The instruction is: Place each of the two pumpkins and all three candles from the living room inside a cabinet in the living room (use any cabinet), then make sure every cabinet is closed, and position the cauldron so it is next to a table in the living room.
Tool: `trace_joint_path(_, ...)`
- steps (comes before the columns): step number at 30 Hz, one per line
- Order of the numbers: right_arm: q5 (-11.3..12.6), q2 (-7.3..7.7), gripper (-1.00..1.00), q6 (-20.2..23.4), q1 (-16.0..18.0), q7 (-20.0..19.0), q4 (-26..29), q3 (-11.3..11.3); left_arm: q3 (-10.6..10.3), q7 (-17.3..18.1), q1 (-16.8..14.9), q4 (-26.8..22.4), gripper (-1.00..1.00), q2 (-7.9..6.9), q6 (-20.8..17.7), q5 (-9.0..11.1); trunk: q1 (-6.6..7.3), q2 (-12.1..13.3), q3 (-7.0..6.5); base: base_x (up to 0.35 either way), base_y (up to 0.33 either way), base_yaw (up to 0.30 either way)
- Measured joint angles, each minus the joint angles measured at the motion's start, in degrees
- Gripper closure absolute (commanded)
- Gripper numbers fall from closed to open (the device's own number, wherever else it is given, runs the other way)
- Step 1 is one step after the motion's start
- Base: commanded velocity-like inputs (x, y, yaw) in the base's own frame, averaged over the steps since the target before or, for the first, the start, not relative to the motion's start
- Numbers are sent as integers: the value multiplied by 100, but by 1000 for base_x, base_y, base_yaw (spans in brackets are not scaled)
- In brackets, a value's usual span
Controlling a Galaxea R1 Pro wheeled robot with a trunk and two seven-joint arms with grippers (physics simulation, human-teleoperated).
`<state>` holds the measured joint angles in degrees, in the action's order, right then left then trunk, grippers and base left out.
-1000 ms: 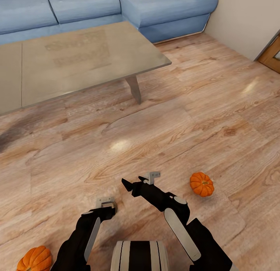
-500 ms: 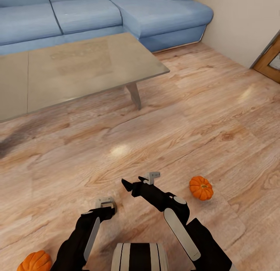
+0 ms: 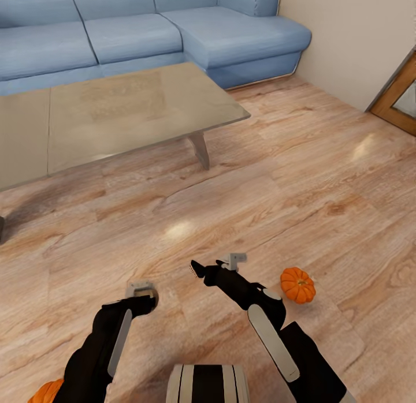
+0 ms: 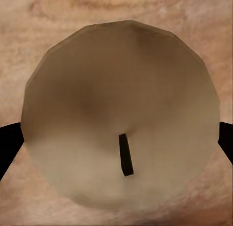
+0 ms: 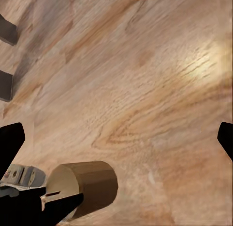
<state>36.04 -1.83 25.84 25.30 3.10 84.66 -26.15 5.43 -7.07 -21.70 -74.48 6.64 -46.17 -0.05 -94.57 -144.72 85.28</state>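
The left gripper (image 3: 142, 293) pinches a candle (image 4: 121, 119) low over the open wood floor (image 3: 323, 178). The right gripper (image 3: 215, 267) hangs with jaws spread. One pumpkin (image 3: 297, 284) sits right of it, another (image 3: 46, 392) at the frame's bottom edge. The table (image 3: 133, 111) stands well ahead.

I look down on a warm wood-plank floor (image 3: 300, 178) with soft glossy light patches. Beyond it a blue sectional sofa (image 3: 173, 28) wraps the far corner, against a plain beige wall (image 3: 346, 33). A brown wooden door frame (image 3: 398, 100) stands beside that wall.
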Motion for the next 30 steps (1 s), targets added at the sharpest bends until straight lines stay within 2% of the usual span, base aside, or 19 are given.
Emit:
trace_joint_path(2, -9, -14, -100, 12, 2, 404, -5, -32, 94, 3, 0, -147, 100, -134, -188, 16, 5, 3, -45, 0, 0, 0)
trace_joint_path(4, -2, -18, -100, 35, 2, 485, -9, -40, 137, 8, 1, -281, 100, -157, -350, 71, 10, 5, -89, 0, 0, 0)
trace_joint_path(9, -7, -40, -100, 47, 1, 658, -32, -48, 265, 9, 1, -432, 100, -167, -678, 65, 23, 12, -200, 0, 0, 0)
trace_joint_path(12, 11, -81, -100, 51, 1, 1273, -22, -63, 275, 7, -1, -472, 100, -168, -767, 68, 31, 16, -266, 0, 0, 0)
trace_joint_path(13, 28, -276, -100, 96, 2, 1704, -19, -80, 281, 11, 0, -487, 100, -167, -811, 73, 34, 17, -288, 0, 0, 0)
trace_joint_path(14, 15, -360, -100, 196, 0, 1792, -15, -82, 283, 12, 1, -489, 100, -168, -821, 71, 36, 19, -310, 0, 0, 0)
trace_joint_path(16, -6, -430, -100, 333, 1, 1955, 6, -106, 285, 11, -2, -493, 100, -168, -856, 74, 41, 22, -355, 0, 0, 0)
trace_joint_path(18, 9, -484, -100, 362, 2, 2624, 21, -294, 287, 11, -6, -582, 100, -168, -1013, 68, 46, 24, -399, 0, 0, 0)
trace_joint_path(20, 20, -598, -100, 388, 3, 2841, 18, -347, 356, 11, -7, -624, 100, -168, -1062, 98, 52, 27, -443, 0, 0, 186)
trace_joint_path(21, 22, -607, -100, 394, 3, 2854, 17, -348, 371, 5, -7, -634, 100, -169, -1069, 50, 54, 28, -466, 0, 0, 246)
trace_joint_path(30, 19, -618, -100, 398, 2, 2869, -3, -358, 392, 8, -6, -651, 100, -168, -1071, 76, 77, 40, -665, 0, 0, 277)
